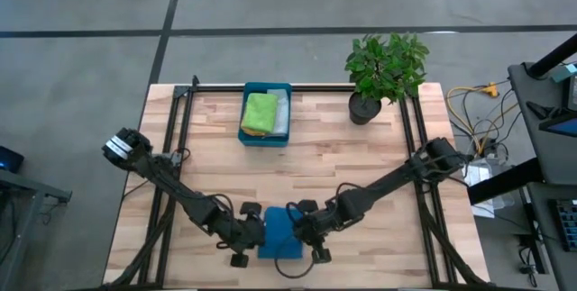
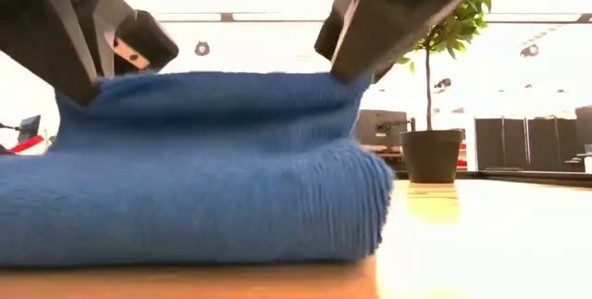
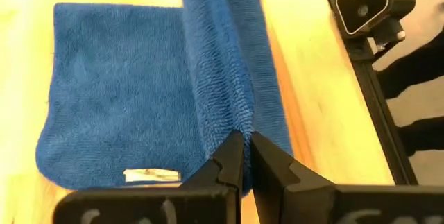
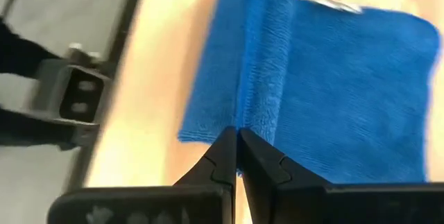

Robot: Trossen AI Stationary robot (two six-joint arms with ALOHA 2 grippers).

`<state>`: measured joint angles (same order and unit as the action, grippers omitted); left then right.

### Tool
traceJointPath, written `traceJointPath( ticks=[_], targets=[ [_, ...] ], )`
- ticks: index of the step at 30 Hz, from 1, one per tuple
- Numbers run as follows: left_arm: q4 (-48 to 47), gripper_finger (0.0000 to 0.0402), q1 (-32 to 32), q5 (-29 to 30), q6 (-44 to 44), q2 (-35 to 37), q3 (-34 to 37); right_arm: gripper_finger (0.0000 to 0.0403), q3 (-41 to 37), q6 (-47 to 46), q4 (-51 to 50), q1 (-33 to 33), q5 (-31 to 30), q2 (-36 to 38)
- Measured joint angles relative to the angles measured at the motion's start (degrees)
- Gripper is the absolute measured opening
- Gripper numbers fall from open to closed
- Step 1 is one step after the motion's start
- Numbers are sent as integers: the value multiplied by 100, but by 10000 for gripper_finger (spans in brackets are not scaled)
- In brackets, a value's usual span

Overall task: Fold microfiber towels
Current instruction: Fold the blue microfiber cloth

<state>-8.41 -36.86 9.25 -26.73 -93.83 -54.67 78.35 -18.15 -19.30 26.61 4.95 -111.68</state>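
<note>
A blue microfiber towel lies at the table's near edge, between my two grippers. One edge of it is raised into a ridge above the rest, which stays flat on the wood. My left gripper is shut on the ridge's left end and my right gripper on its right end. A white label shows on the flat part. A lime green towel and a grey one lie in the teal tray. My left gripper pinches the left end of the raised edge between its two fingers, slanting down from the table's left. That end is lifted, and the ridge runs nearly straight to the other gripper. One layer or several, I cannot tell. My right gripper pinches the right end of the raised edge between its two fingers, slanting down from the table's right. This end is held up above the flat part of the towel. The number of layers does not show.
The teal tray stands at the far middle of the table. A potted plant is at the far right corner. A small camera block sits at the near edge, close to the towel. Bare wood lies between the towel and the tray.
</note>
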Motion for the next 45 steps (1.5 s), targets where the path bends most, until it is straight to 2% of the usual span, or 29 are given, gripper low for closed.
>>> traceJointPath(
  ticks=[5, 11, 20, 25, 41, 45],
  targets=[
    [36, 0, 17, 124, -146, -1, 104, 8, -130, -134, 17, -95, -113, 0],
    [5, 0, 27, 771, -145, -1, 111, 8, -208, -160, -148, -151, -188, 0],
    [-9, 0, 200, 918, -140, -16, 118, 8, -243, -137, -303, -261, -394, 0],
    [-213, 0, 267, 1091, -110, -16, 140, 8, -243, -149, -365, -339, -769, 0],
    [-193, 0, 605, 1234, -109, -21, 357, 14, -334, -156, -679, -526, -824, 0],
    [-245, 19, 680, 1225, -132, -21, 448, 27, -365, -353, -795, -651, -817, 0]
  ],
)
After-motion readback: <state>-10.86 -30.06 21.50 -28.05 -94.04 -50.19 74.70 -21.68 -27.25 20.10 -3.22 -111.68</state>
